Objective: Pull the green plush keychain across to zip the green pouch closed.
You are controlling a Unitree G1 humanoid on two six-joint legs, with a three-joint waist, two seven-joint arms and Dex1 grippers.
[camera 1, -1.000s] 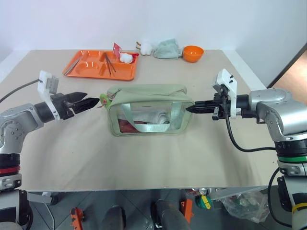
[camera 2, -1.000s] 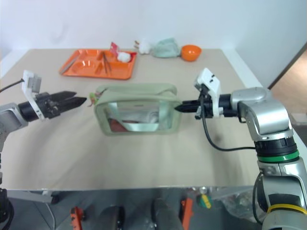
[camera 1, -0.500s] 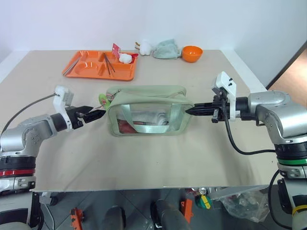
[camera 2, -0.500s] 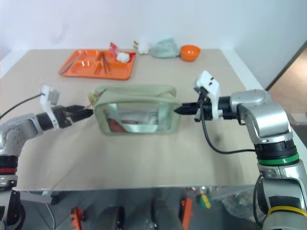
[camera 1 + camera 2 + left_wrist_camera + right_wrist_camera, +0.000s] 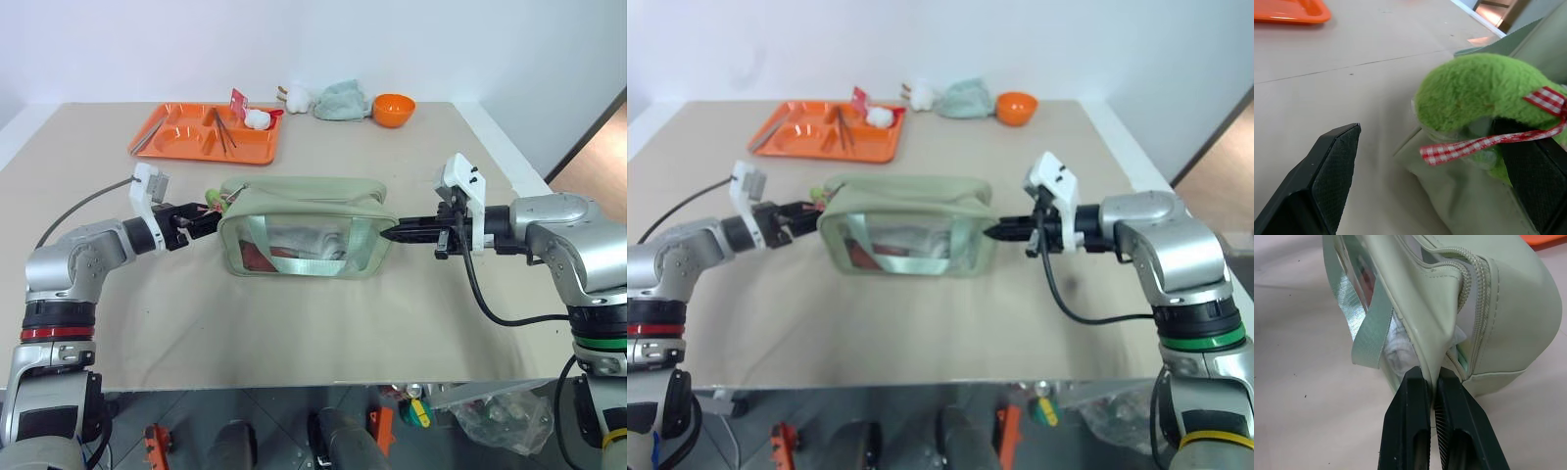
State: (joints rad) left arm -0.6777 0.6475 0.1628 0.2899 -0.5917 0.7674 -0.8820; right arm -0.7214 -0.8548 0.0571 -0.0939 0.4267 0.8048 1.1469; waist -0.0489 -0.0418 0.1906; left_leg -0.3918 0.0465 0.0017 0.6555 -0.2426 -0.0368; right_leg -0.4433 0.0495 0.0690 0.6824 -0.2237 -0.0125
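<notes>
Since a second earlier, left claw [image 5: 1425, 161] brought in from the frame's left edge, fingers spread wide around the green plush keychain [image 5: 1479, 95] at the green pouch [image 5: 299, 230]'s left end. Right claw [image 5: 1432, 396] clamped shut on the pouch's right end fabric. Pouch mid-frame on desk [image 5: 323, 323]. Farther off, upper left, orange tray [image 5: 186, 142].

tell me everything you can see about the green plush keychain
The green plush keychain is a small, fuzzy, lime-green charm with a thin red-and-white checked ribbon across it. It sits at the robot's-left end of the green pouch, at the top by the zipper, its lower side against the pouch fabric. The left gripper is open around it: one finger lies just under it, the other stands clear on the far side. The fingers are not closed on it.
</notes>
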